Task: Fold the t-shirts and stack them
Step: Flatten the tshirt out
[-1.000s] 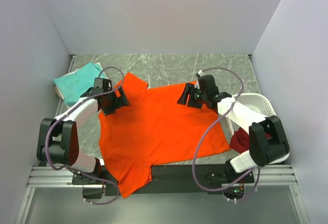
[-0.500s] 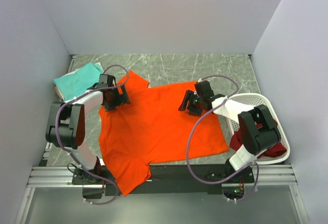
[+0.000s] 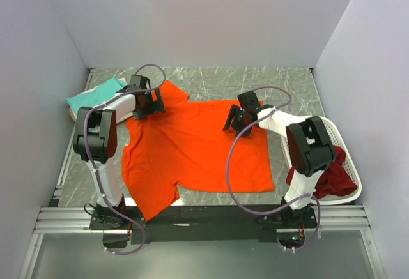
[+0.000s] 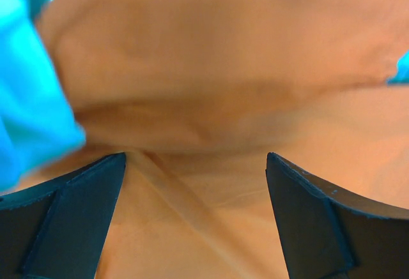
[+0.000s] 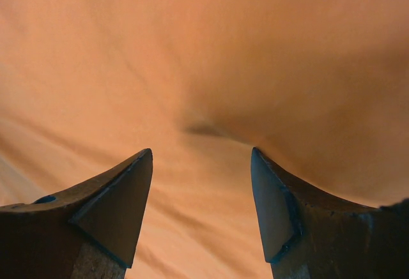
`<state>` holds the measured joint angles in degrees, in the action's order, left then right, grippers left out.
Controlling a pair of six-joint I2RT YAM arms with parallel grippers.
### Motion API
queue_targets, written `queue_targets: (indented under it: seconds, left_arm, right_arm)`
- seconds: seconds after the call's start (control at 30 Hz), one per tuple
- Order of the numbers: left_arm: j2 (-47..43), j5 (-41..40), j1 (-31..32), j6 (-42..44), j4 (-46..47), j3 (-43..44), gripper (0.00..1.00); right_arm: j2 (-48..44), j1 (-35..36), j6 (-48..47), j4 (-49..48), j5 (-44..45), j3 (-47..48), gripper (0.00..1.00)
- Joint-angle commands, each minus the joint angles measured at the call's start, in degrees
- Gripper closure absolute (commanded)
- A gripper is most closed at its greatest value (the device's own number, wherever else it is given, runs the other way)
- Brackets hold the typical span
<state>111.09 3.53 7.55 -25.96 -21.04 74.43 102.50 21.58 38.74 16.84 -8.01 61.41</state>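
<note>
Dragging the orange t-shirt, which is lying spread on the marble table.
Left gripper is sitting at its far-left corner and right gripper at its far edge, the left gaping wide and the right partly open, both gripping nothing.

The orange t-shirt, teal t-shirt and dark red t-shirt are plain — basket white, table grey-veined marble.

A bright orange cotton t-shirt lies spread across the middle of the grey marbled counter. A teal cotton t-shirt lies just beside its far left sleeve. At the right stands a white perforated plastic basket with dark red cotton shirts inside. The left pincer sits over the orange shirt's far left corner, the right pincer over its far right part.
</note>
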Motion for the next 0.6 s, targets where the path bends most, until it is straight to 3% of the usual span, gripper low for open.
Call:
queue_targets:
  seconds: [0.0,0.33,0.57]
  left_arm:
    - [6.59,-1.86,0.01,2.57,-3.83,3.95,0.01]
    - [17.40,0.16,0.09,4.60,-7.52,20.38,0.01]
    - [19.52,2.80,0.97,5.30,-7.97,26.81,0.01]
  right_arm:
    - [2.96,-1.89,-0.07,3.19,2.21,4.77,0.30]
    - [10.88,-6.11,-1.56,8.56,0.63,14.88,0.30]
    - [13.87,-7.87,-4.81,13.73,-0.51,21.72,0.30]
